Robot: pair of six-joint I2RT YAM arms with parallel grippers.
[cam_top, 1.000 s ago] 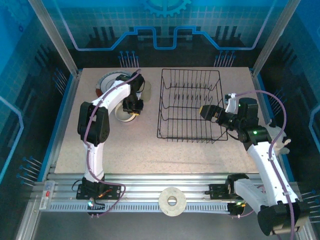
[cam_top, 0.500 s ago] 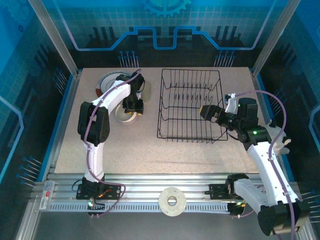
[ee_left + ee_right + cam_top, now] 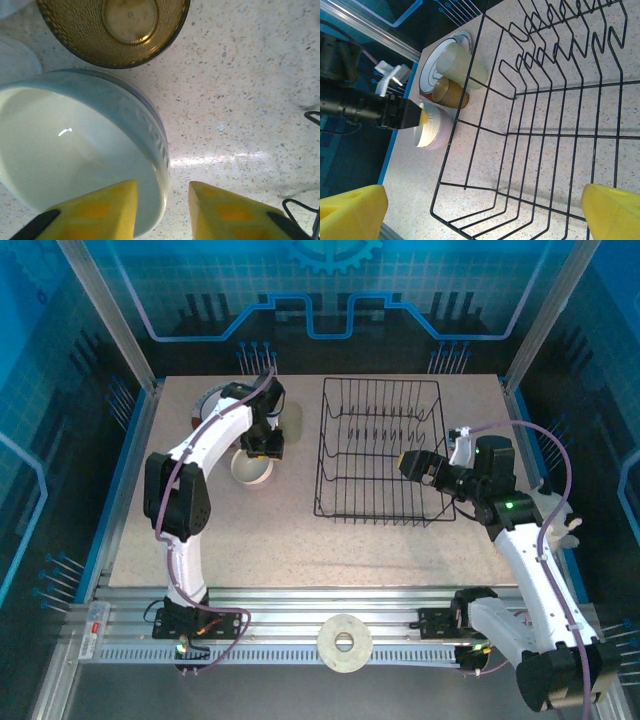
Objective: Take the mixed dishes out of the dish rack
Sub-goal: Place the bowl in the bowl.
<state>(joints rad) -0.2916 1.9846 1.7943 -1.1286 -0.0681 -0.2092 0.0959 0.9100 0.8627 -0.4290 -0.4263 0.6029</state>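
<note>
The black wire dish rack (image 3: 380, 450) stands mid-table with nothing in it, and its wires (image 3: 545, 125) cross the right wrist view. To its left a lilac bowl (image 3: 250, 470) with a white inside (image 3: 65, 150) stands on the table. My left gripper (image 3: 265, 440) hovers over its right rim, open; one fingertip (image 3: 107, 205) is above the bowl's inside, the other over bare table, touching nothing. An amber cup (image 3: 130, 25) and a pale yellow-green cup (image 3: 462, 67) stand just beyond, by a white plate (image 3: 212, 405). My right gripper (image 3: 415, 462) is wide open at the rack's right side.
Cups and plate cluster at the table's far left corner (image 3: 432, 60). The speckled tabletop (image 3: 300, 540) in front of the rack is bare. Blue enclosure walls and aluminium rails border the table. A white ring (image 3: 344, 643) lies on the front rail.
My left gripper let go of the lilac bowl's rim and rose a little; the arm's elbow swung left. The right arm has not moved.
</note>
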